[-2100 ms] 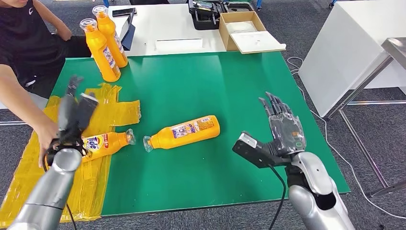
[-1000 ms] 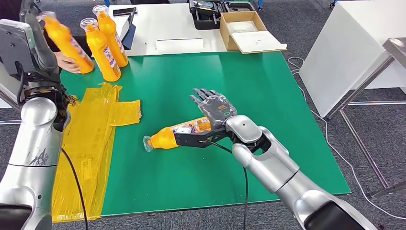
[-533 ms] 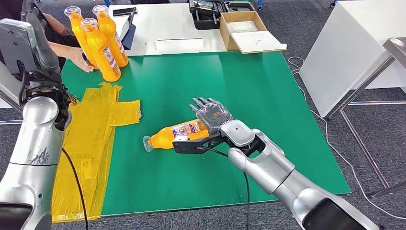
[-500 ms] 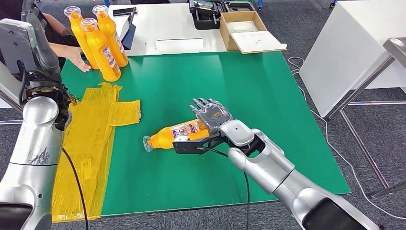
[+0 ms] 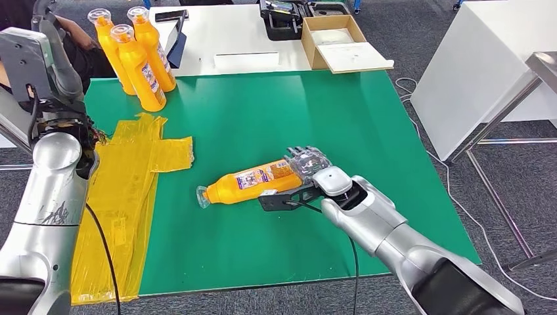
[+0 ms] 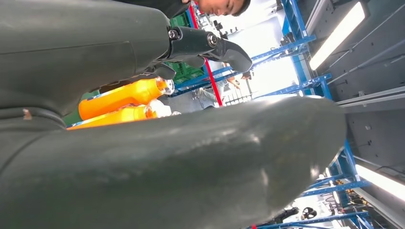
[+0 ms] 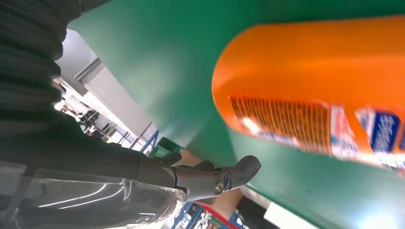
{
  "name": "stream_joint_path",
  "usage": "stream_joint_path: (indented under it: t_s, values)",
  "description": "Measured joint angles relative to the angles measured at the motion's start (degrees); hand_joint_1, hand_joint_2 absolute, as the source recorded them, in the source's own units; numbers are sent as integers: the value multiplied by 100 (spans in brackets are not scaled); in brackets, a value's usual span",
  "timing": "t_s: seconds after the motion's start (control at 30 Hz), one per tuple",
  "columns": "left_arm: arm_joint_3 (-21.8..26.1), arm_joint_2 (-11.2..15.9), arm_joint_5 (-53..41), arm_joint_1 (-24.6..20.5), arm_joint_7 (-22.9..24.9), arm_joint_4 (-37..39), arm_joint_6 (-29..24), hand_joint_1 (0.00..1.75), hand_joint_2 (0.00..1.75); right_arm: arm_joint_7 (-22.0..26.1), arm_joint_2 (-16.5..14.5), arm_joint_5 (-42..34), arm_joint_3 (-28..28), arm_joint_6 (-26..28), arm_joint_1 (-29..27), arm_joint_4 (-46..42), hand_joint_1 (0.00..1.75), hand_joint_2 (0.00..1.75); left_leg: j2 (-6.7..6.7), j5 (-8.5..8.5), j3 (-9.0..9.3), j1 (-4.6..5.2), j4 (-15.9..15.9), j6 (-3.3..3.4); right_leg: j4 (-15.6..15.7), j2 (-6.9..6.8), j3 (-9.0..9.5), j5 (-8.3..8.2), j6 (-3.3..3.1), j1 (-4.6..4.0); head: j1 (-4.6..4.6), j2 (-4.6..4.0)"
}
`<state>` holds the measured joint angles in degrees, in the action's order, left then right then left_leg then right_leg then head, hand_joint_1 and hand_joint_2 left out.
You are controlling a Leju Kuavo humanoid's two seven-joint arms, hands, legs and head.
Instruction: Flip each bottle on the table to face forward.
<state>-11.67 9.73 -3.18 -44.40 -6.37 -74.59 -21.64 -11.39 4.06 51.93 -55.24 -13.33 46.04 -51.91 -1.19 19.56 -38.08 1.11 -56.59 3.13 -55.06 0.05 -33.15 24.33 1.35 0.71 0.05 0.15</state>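
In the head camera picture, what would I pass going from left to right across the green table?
Left hand, raised at the table's edge → yellow plastic sheet → lying orange bottle → right hand at the bottle's base → bare green table.

Lab/workshop — blue racking [image 6: 305,86], strip lights [image 6: 334,43], test table [image 5: 368,118].

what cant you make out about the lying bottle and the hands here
- Lying bottle: its base end, head view, is hidden behind the right hand, so contact is unclear.
- Bottle label: right wrist view, print too blurred to read.
- Left hand: head view, fingertips are cut off by the top edge; left wrist view is partly blocked by its grey thumb.
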Motion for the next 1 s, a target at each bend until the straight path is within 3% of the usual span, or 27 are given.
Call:
stream_joint_path:
  t_s: [0.37, 0.77, 1.0]
  values:
    - [-1, 0, 151, -21, -167, 78, -49, 0, 0, 220, -427, -5, -2, 55, 184, 818, 0, 175, 3, 0, 2, -2, 0, -1, 0, 0, -7, 0, -1, 0, 0, 0]
    - [-5, -11, 190, -30, -207, 132, -96, 0, 0, 175, -743, 117, 1, 135, 241, 1114, 0, 175, 2, 0, 2, -3, 0, -1, 0, 0, -8, 0, -1, 0, 1, 0]
    - [-7, -31, 172, -30, -199, 133, -101, 0, 0, 152, -864, 185, 2, -198, 274, 1348, 0, 175, 1, 0, 4, -2, 0, -1, 0, 0, -6, 0, -1, 1, 0, 0]
